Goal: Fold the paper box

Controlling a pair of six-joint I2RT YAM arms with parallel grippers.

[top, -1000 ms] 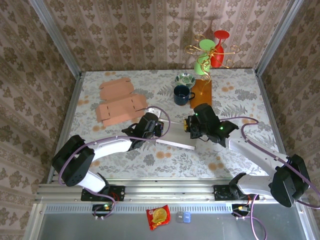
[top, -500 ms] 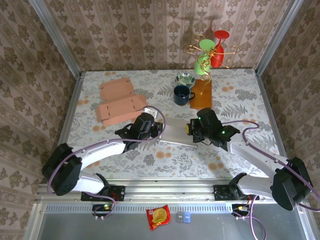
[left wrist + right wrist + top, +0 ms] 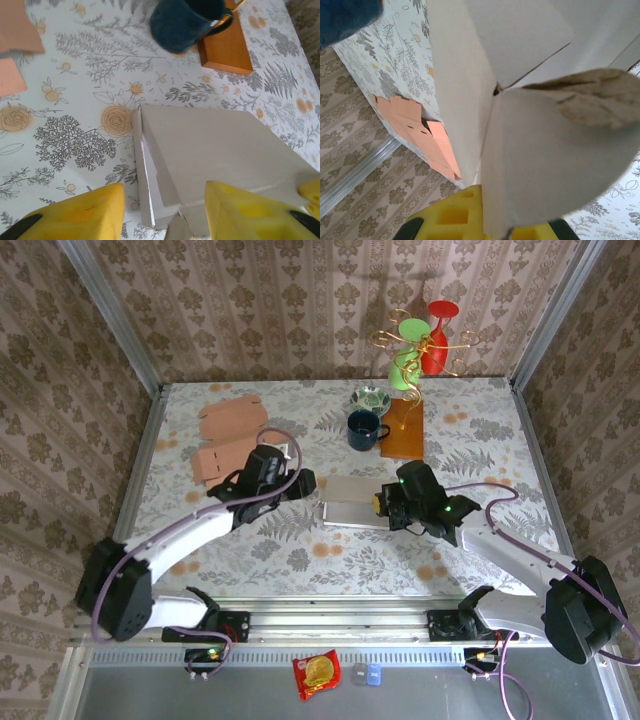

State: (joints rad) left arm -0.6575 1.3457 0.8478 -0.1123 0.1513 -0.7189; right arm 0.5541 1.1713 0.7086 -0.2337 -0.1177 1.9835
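Floral table [image 3: 470, 430]. Left arm reaches right from near-left. Left gripper [image 3: 164, 192] fingers apart, near box's left end, holding nothing. Box [image 3: 352, 502] mid-table: grey, partly folded, rounded flap loose. Right arm bent leftward, right gripper [image 3: 386, 506] clamped on box's right end.

Mug [image 3: 364, 429] behind paper box [image 3: 352, 502]

Damask-patterned wallpaper [image 3: 300, 300] closes three sides — the floral-printed table [image 3: 480, 440] sits between slanting aluminium rails [image 3: 108, 310]
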